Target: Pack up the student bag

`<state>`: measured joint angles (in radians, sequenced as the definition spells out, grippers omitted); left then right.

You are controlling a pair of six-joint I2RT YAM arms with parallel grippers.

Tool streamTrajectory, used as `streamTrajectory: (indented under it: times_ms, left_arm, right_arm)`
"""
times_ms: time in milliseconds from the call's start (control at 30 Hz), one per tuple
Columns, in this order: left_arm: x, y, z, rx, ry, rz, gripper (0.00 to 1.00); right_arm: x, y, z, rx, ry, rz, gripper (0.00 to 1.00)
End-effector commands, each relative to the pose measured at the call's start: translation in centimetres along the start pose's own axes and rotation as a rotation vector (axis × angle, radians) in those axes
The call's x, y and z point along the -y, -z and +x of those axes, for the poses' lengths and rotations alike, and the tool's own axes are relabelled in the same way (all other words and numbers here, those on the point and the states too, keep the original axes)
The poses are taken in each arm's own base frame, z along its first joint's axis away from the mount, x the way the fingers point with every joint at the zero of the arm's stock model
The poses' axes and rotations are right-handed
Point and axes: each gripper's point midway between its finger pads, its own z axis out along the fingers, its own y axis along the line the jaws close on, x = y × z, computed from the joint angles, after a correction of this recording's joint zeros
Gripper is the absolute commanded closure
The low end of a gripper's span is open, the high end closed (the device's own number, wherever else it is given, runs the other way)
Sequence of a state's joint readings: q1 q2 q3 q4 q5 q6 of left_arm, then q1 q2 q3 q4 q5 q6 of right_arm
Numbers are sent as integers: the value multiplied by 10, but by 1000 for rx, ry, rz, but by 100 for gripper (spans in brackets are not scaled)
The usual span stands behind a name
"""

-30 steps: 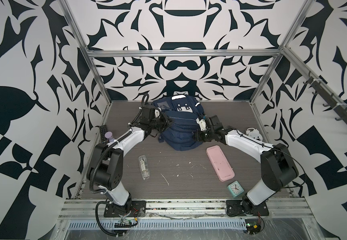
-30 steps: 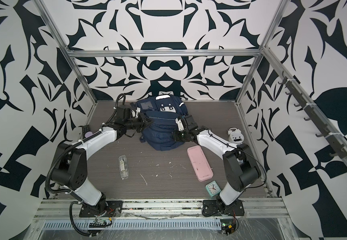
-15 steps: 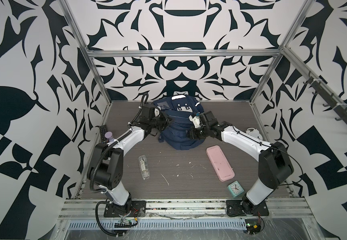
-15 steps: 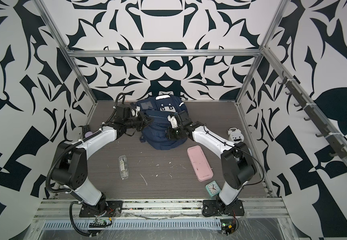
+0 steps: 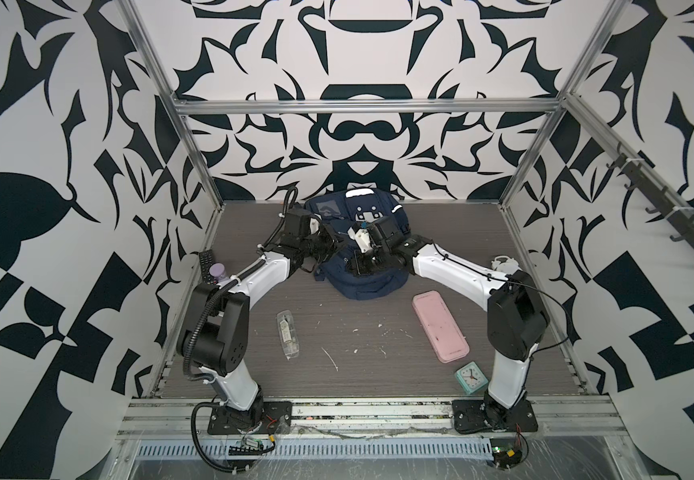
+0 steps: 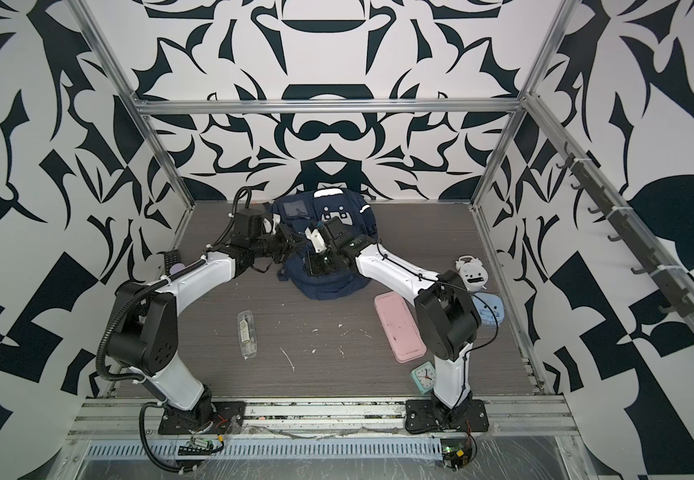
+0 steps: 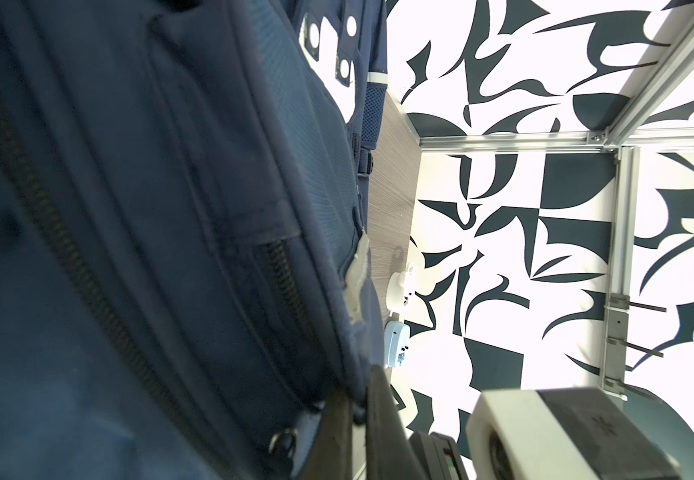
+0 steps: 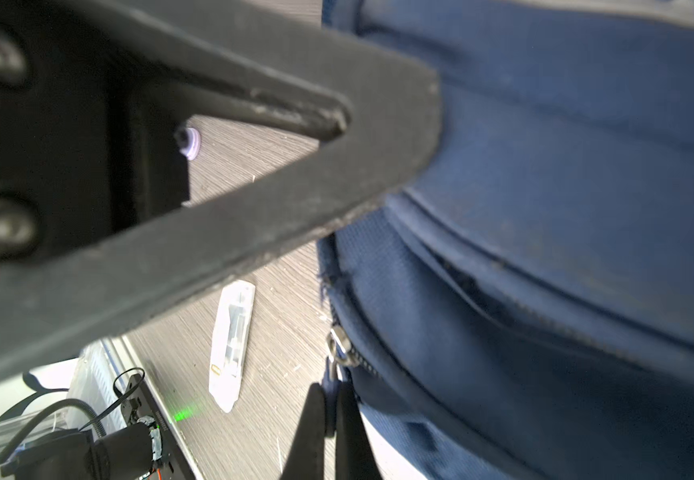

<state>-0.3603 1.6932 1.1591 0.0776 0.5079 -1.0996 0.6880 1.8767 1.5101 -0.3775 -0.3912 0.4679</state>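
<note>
The student bag slumped in the upper middle of both top views, close to the back wall, with both arms on it. The left gripper was clenched on a fold of fabric at the bag's edge. The right gripper was pinched tight just under the zipper slider, on its pull as far as I could tell. It was soft, floppy cloth (it would sag rather than lift as one piece), so seams and zipper pulls looked the surest holds. The pink case lay at lower right, not yet packed.
</note>
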Motion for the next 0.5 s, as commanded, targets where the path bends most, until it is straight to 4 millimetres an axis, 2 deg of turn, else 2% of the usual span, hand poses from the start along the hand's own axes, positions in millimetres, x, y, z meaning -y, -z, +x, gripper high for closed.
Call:
streamTrajectory:
  times_ms: [0, 33, 133, 267, 333, 467]
  left_arm:
    - [15, -1, -4, 20, -68, 34, 100]
    - [12, 0, -4, 18, -70, 19, 98]
    - [-1, 5, -5, 27, -87, -59, 75]
    - [-12, 15, -11, 47, -91, -96, 56]
    - [-17, 22, -15, 56, -96, -114, 52]
    - [-30, 39, -29, 101, -101, -157, 50]
  right_arm:
    - [-31, 16, -15, 56, 41, -76, 99]
    - [-27, 19, -14, 60, 31, -72, 99]
    - [-15, 29, -10, 74, 0, -67, 100]
    - [1, 42, -3, 75, -34, -62, 100]
    - [9, 47, 2, 72, -47, -53, 100]
    - [29, 60, 13, 65, -72, -23, 100]
